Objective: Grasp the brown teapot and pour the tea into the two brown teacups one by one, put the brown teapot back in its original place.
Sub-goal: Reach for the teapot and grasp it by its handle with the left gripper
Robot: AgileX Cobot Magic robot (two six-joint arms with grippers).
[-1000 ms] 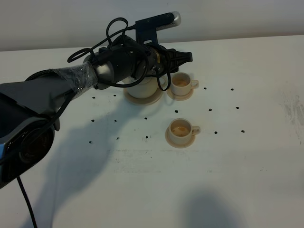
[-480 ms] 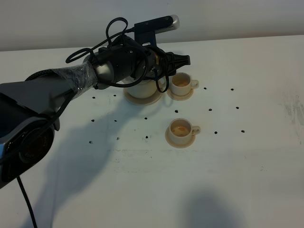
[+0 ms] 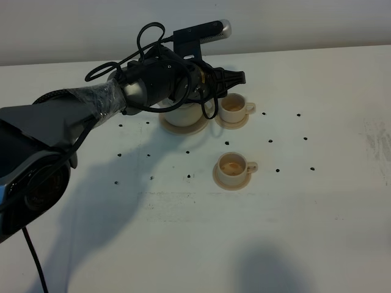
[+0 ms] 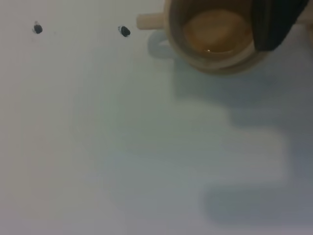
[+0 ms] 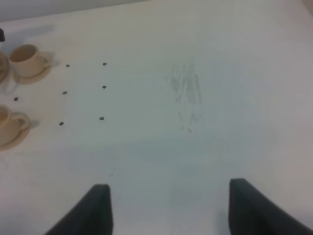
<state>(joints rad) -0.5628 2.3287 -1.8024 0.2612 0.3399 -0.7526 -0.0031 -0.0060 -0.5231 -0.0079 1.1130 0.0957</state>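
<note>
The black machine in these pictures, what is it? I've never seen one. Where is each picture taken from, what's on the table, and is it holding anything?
It is a robot with two arms, each ending in a two-fingered gripper. The wide picture looks down from a camera mounted high. The other two come from small cameras on the arms' wrists.

On the white table a teapot stands on a wide saucer. Beside it are a far cup and a near cup, each on a small saucer and each with tea in it.

The left gripper hangs near the far cup. Its wrist picture shows a cup of tea and one dark finger. I cannot tell whether it grips anything. The right gripper is open above the table and holds nothing.
</note>
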